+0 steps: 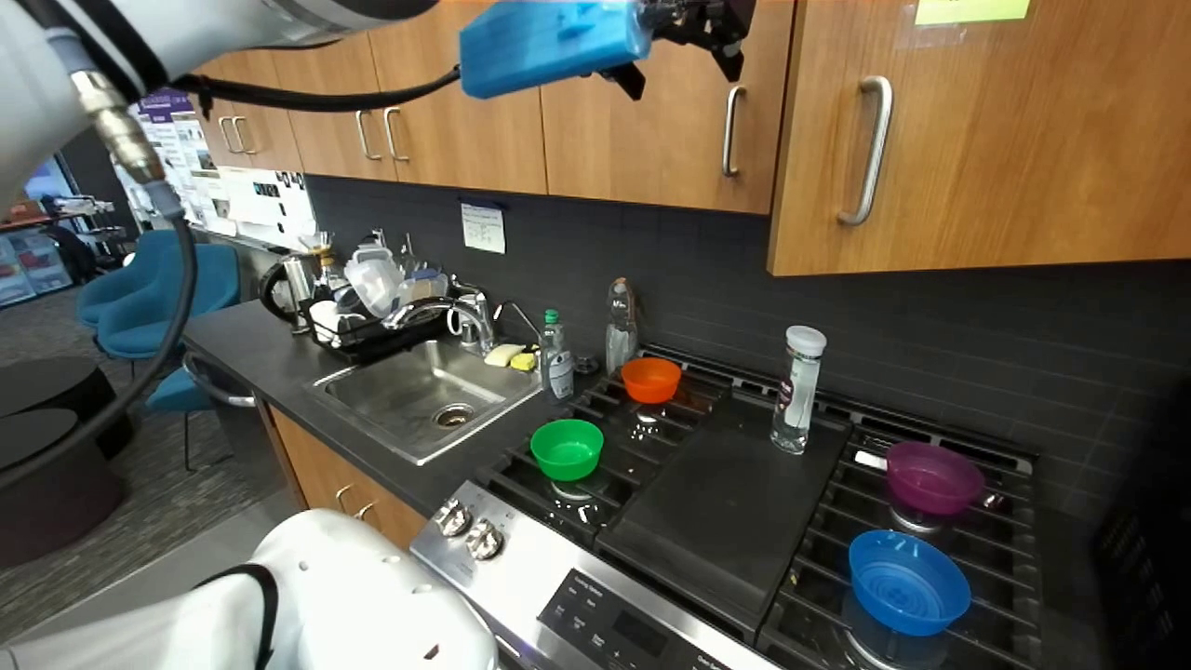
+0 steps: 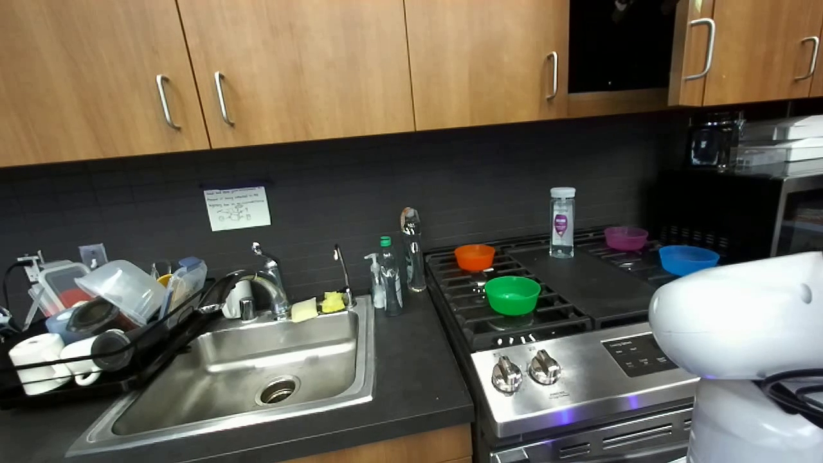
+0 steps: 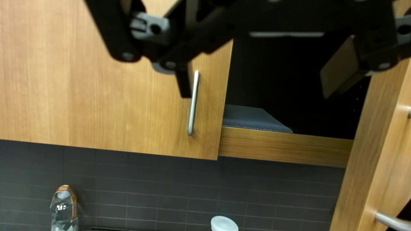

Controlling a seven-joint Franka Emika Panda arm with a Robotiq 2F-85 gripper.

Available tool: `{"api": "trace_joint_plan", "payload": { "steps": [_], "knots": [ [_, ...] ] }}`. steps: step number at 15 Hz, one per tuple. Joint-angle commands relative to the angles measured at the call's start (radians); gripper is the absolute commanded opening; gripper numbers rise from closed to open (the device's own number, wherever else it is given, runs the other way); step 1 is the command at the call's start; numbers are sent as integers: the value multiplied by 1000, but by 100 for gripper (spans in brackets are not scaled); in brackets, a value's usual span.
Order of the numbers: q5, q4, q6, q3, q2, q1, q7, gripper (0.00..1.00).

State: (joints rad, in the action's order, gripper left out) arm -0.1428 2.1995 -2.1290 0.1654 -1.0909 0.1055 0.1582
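- Open wooden wall cabinet [image 3: 285,146], black inside, sits straight ahead of my gripper [image 3: 259,89] in the wrist view; a grey, fine-textured sheet [image 3: 250,117] lies on its floor.
- Also in the wrist view, my two fingers stand spread wide, with nothing in their hold. The finger on the left of this view overlaps a slim silver bar handle [image 3: 193,109] on the neighbouring wood-grain door [image 3: 128,102]; whether they touch, I cannot tell.
- In an exterior view, I have the blue-covered wrist [image 1: 554,46] and the gripper up at cabinet height, well above the steel-fronted stove [image 1: 516,577].
- On that stove, a clear bottle with a white cap [image 1: 797,391] stands upright on a flat black plate [image 1: 707,502]; an orange bowl [image 1: 651,380] and a round green bowl [image 1: 567,449] sit to one side of it, a translucent purple bowl [image 1: 933,477] and a shallow blue bowl [image 1: 908,582] to the other.
- In an exterior view, the cabinet's dark opening shows at the upper right; below it, my white arm segment [image 2: 739,315] reaches in from the right edge. A stainless-steel sink [image 2: 366,360] lies beside the stove, with a loaded black dish rack [image 2: 151,360] next to it.
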Motion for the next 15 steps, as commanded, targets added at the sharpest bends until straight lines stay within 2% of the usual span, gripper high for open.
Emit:
{"api": "trace_joint_plan", "payload": {
  "steps": [1, 3, 5, 12, 15],
  "knots": [
    [-57, -35, -22, -3, 82, -13, 61, 100],
    [-96, -34, -21, 7, 112, -13, 102, 100],
    [-122, -1, -1, -20, 68, 1, 103, 100],
    [-195, 59, -95, -42, 76, 11, 79, 100],
    [-205, 76, -92, -52, 61, 10, 84, 100]
  ]
}}
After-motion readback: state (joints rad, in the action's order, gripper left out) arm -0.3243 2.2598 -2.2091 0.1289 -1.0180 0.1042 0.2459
